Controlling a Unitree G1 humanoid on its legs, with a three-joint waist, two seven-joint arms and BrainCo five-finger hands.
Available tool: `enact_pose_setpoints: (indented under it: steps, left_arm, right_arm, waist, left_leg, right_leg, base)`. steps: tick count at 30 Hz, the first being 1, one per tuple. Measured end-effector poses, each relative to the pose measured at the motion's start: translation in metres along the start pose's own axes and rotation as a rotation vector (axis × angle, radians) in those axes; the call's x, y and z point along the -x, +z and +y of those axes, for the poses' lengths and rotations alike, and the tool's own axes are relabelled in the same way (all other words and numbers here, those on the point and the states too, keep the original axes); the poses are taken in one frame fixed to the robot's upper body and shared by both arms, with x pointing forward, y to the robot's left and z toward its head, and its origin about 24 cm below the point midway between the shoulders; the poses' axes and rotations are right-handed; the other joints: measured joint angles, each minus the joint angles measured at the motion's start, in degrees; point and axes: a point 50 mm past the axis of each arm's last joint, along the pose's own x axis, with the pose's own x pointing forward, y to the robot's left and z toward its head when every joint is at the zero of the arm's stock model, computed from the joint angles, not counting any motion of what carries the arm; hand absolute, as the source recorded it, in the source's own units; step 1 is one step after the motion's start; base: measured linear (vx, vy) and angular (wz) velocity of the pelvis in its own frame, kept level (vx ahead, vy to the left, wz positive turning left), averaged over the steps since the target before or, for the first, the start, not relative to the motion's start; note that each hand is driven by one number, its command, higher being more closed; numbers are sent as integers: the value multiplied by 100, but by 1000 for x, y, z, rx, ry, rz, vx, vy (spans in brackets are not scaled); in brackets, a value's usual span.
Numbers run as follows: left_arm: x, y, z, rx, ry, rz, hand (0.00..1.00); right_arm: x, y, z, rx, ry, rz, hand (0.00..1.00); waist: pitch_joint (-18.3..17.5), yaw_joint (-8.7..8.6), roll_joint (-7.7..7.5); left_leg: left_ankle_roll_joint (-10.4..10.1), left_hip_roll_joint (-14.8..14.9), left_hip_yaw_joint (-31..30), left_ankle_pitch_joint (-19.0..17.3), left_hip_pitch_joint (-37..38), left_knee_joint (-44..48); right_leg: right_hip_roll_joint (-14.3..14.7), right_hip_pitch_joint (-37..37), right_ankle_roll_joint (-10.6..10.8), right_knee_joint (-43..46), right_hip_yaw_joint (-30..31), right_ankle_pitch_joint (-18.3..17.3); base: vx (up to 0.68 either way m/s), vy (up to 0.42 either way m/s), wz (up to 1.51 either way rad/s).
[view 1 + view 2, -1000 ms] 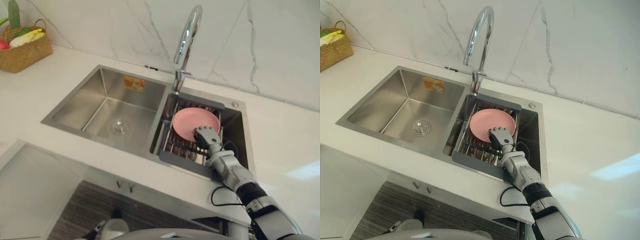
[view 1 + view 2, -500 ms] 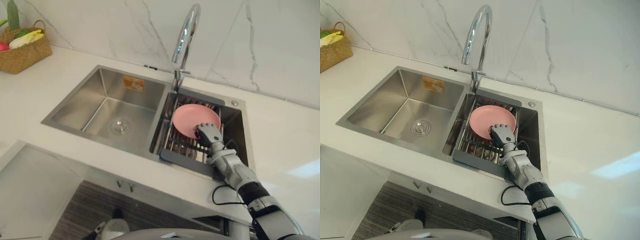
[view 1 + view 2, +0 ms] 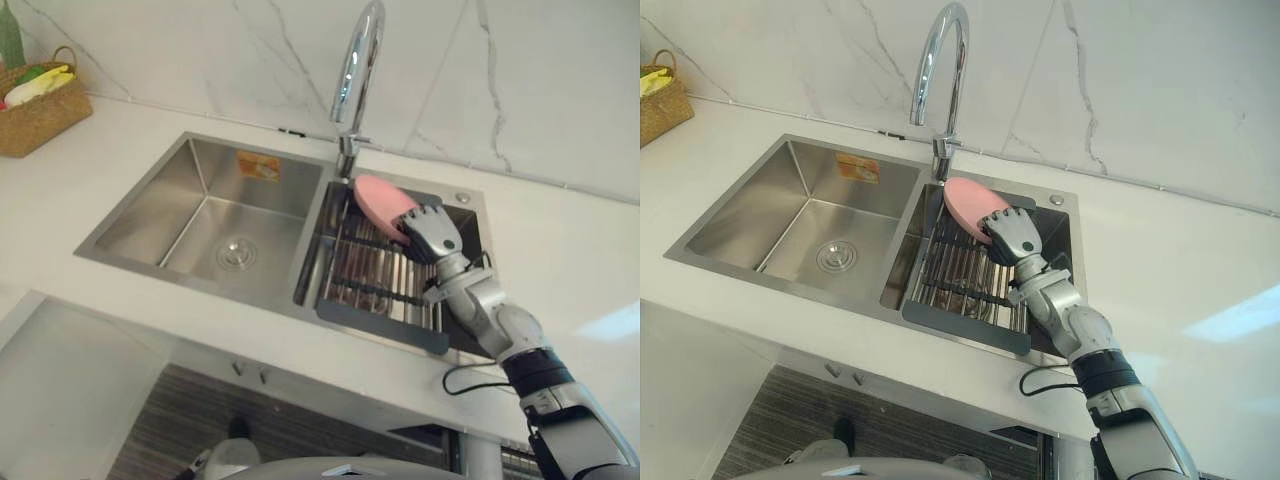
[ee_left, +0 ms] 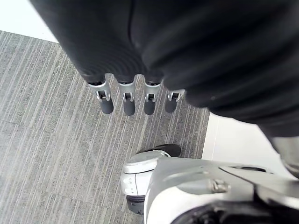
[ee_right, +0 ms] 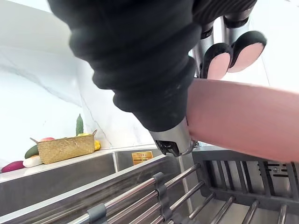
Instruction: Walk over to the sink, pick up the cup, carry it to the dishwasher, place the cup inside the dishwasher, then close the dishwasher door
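Note:
No cup is in sight; the dish here is a pink plate [image 3: 376, 198]. My right hand [image 3: 430, 232] is shut on the plate's near rim and holds it tilted in the air. It hangs above the back of the dark drying rack [image 3: 378, 288] in the sink's right basin, close to the base of the tap [image 3: 355, 70]. In the right wrist view the plate [image 5: 243, 119] lies across my fingers [image 5: 217, 63], with the rack's bars below. My left hand [image 4: 127, 99] hangs over the striped floor, fingers straight and holding nothing.
The steel left basin [image 3: 215, 215] has a drain in its floor. White counter surrounds the sink, with a marble wall behind. A wicker basket [image 3: 35, 100] of vegetables stands at the far left of the counter.
My right hand has lifted the pink plate off the rack and carried it up and back toward the tap, tilting it. The view has shifted slightly.

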Motion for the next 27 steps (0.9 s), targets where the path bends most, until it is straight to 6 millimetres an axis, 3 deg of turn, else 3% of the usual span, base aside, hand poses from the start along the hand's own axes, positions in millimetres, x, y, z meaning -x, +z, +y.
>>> enact_pose_setpoints:
  steps: [11, 20, 23, 27]
  left_arm:
    - [0, -3, 2, -3, 5, 9, 0]
    - [1, -7, 5, -5, 14, 17, 0]
    - [1, -7, 5, -5, 14, 18, 0]
    - [1, -10, 5, -5, 14, 20, 0]
  right_arm:
    - [-1, -8, -5, 44, 54, -17, 100]
    - [-3, -9, -11, 58, -9, -20, 100]
    - [-5, -10, -17, 75, -39, -21, 100]
    - [-9, -11, -46, 119, -144, -42, 100]
  waist:
    - [-39, 14, -63]
    - [-108, 15, -154]
    - [-111, 6, -157]
    - [-113, -48, -156]
  left_leg:
    - [0, 2, 19, 0, 5, 0]
    - [1, 2, 22, 2, 8, 0]
    - [1, 3, 47, 2, 24, 0]
    - [5, 7, 200, -1, 28, 1]
  right_leg:
    - [0, -6, 0, -5, 8, 2]
    - [0, -4, -3, -8, 12, 9]
    - [0, -6, -4, -9, 53, 18]
    - [0, -95, -8, -44, 192, 96]
  base:
    - [0, 0, 0]
    - [0, 0, 0]
    - [0, 0, -5]
    - [-12, 8, -16]
